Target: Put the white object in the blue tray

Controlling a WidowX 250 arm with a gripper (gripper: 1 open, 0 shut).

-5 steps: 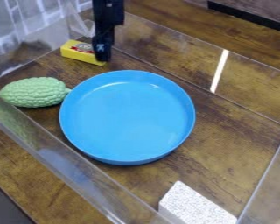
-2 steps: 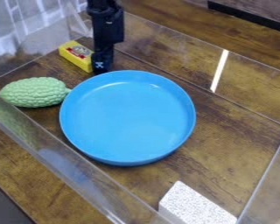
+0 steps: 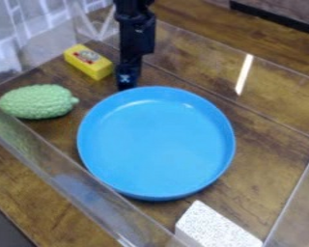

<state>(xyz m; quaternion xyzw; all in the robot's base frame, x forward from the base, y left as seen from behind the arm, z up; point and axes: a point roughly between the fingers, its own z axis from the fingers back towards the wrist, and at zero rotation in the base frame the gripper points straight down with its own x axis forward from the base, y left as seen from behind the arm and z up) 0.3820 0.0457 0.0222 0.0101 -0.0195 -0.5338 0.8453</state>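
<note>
The blue tray (image 3: 157,145), a large round dish with a shallow rim, fills the middle of the wooden table. The white object (image 3: 219,228), a small speckled block, lies at the bottom edge of the view, just in front of the tray's near right rim. My black gripper (image 3: 127,81) points straight down at the tray's far left rim, close against it. It looks closed, and nothing shows between its fingers. It is far from the white object.
A yellow box (image 3: 88,61) lies behind and to the left of the gripper. A green bumpy object (image 3: 38,101) sits to the left of the tray. Clear plastic walls (image 3: 47,159) enclose the table at the front and left.
My gripper has moved right and toward the camera, from over the yellow box to the tray's far rim. The tray has shifted right and nearer the camera.
</note>
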